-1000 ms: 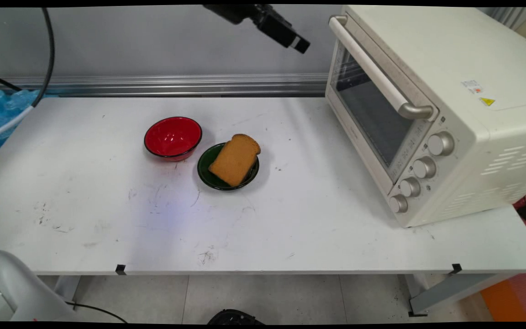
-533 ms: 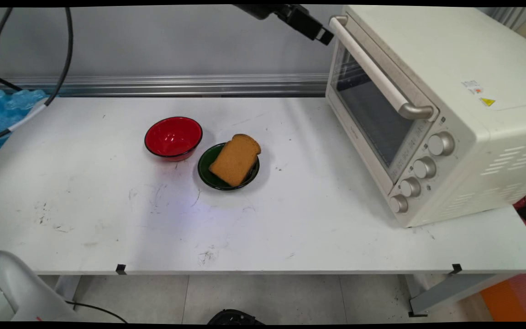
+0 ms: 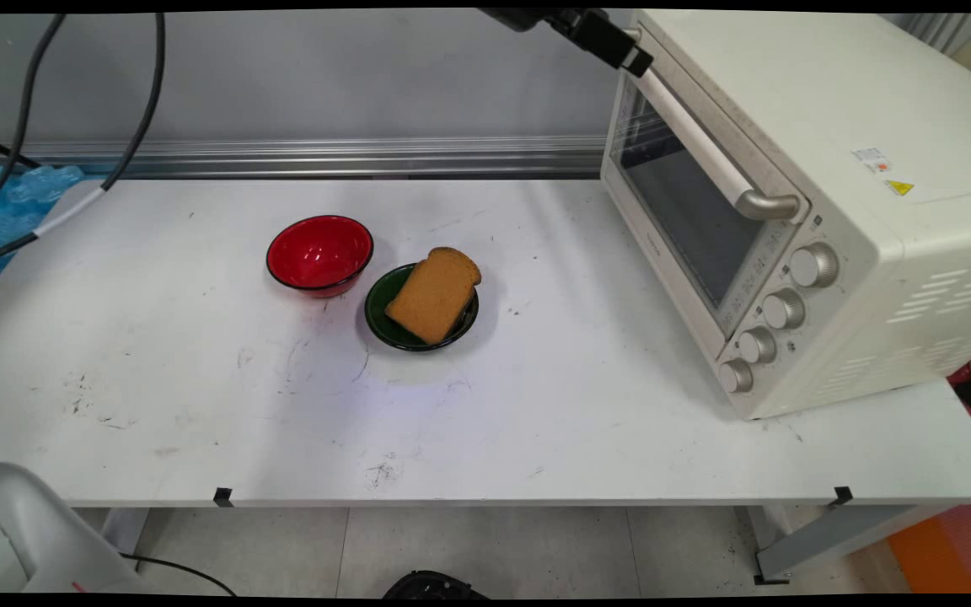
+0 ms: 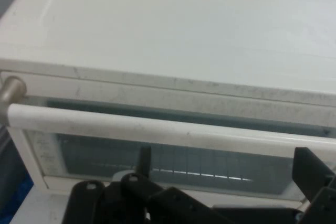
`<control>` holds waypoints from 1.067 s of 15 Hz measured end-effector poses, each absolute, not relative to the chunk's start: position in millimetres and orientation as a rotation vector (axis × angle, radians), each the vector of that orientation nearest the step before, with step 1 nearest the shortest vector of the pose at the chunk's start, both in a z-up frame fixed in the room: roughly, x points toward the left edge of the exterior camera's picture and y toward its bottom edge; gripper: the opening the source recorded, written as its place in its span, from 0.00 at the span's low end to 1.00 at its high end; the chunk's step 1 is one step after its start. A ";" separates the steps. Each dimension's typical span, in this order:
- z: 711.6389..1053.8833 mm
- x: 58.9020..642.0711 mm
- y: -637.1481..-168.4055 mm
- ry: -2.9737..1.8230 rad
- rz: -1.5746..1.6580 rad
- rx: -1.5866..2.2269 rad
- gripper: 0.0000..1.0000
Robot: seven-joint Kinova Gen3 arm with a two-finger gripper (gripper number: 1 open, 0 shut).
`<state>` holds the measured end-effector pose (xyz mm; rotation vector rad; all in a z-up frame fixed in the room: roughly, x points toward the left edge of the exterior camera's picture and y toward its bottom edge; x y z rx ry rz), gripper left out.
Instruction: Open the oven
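The black two-finger tool [image 3: 635, 61], fingers apart, hovers at the closed cream toaster oven's white bar handle [image 4: 173, 132], ungripped. The brown bread slice [image 3: 433, 295] rests in the dark green dish [image 3: 379, 316].

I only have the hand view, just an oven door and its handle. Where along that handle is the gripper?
Observer: In the main view the gripper is at the far end of the handle, the end nearest the wall, by the top corner of the oven.
Operator: Anything else on the table?
Observer: A slice of bread lies on a green plate, left of the oven and well apart from it.
Operator: Is that all?
Observer: No, a red bowl stands right beside the plate, on the side away from the oven.
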<state>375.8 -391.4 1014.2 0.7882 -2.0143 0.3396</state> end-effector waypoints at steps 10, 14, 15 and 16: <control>1013.9 336.0 -411.3 -2.091 0.356 0.757 1.00; 1014.2 323.2 -419.6 -2.119 0.368 0.754 1.00; 1014.6 320.1 -421.4 -2.126 0.372 0.752 1.00; 1015.2 317.4 -422.9 -2.134 0.375 0.751 1.00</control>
